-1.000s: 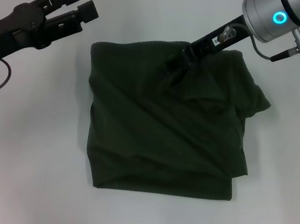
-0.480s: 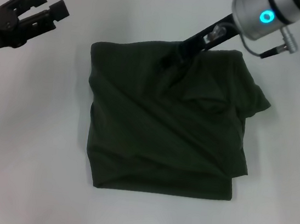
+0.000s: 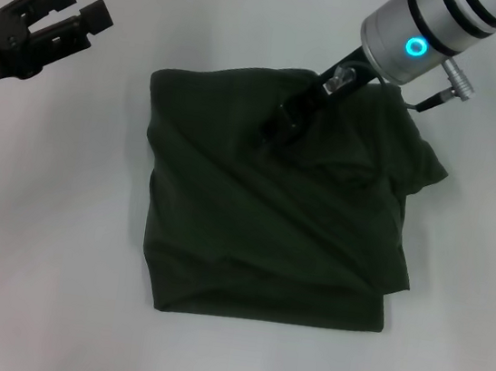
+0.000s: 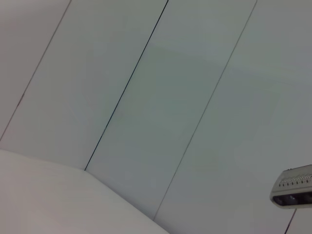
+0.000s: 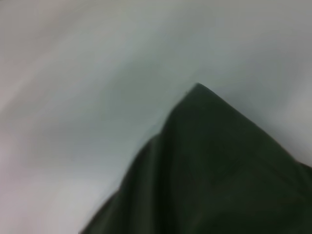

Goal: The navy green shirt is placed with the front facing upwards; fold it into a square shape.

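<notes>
a: what is the right gripper (image 3: 278,127) doing?
b: it is reaching down from the tabletop's far right side and pressing its dark tip into the navy green shirt (image 3: 261,224), near the middle of the shirt's far edge. the fabric is puckering around the tip. whether the fingers are parted or pinched on cloth, i cannot tell; they are too dark against the fabric.

a: and the left gripper (image 3: 68,8)?
b: it is hanging over the far left corner of the tabletop (image 3: 48,242), well apart from the shirt, with its two black fingers (image 3: 95,14) standing a narrow way apart and holding nothing.

a: any writing showing on the shirt?
b: none that can be read. the shirt is lying folded into a rough square in the middle of the tabletop, with a sleeve bulging out at its far right corner and creases running diagonally across it.

a: what is the right wrist view giving?
b: a blurred dark corner of the shirt (image 5: 219,165) lying against the pale tabletop. the left wrist view is showing pale wall panels (image 4: 161,97) and a small grey device at the right edge.
</notes>
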You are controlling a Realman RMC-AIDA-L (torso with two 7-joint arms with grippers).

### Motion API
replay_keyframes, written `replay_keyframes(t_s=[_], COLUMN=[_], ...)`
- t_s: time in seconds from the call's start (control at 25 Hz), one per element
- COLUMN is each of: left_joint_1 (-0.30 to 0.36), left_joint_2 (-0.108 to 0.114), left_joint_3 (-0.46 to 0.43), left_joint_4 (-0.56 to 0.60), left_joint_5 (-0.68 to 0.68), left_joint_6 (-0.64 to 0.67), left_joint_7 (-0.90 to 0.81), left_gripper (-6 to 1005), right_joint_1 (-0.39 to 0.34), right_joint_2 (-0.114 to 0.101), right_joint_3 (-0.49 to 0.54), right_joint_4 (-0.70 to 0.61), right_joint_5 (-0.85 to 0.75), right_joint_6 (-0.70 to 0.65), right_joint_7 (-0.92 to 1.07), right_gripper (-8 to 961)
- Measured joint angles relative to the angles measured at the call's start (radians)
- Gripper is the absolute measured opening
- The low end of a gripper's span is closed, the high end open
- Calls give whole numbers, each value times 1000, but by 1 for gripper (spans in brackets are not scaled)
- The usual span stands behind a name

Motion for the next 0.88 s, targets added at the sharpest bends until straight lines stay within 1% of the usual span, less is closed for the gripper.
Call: replay_keyframes(t_s=[0.12, 0.44, 0.64, 0.88], left_joint_1=[0, -3, -5, -4], left_joint_2=[0, 0, 0, 0], left_joint_3=[0, 0, 2, 2], left_joint_4=[0, -2, -4, -5], left_joint_5=[0, -2, -1, -1], left_joint_6=[-2, 1, 1, 1], left_joint_7=[1, 2, 2, 2], left_gripper=[917, 917, 917, 917], right_joint_1=[3, 31, 54, 46], right_joint_2=[1, 4, 4, -1], right_joint_3=[2, -3, -3, -7], right_joint_4=[-1, 5, 55, 69], right_joint_5=[-31, -35, -35, -44], right_joint_6=[1, 17, 21, -3], right_joint_7=[9, 8, 3, 4], right_gripper=[516, 516, 516, 515])
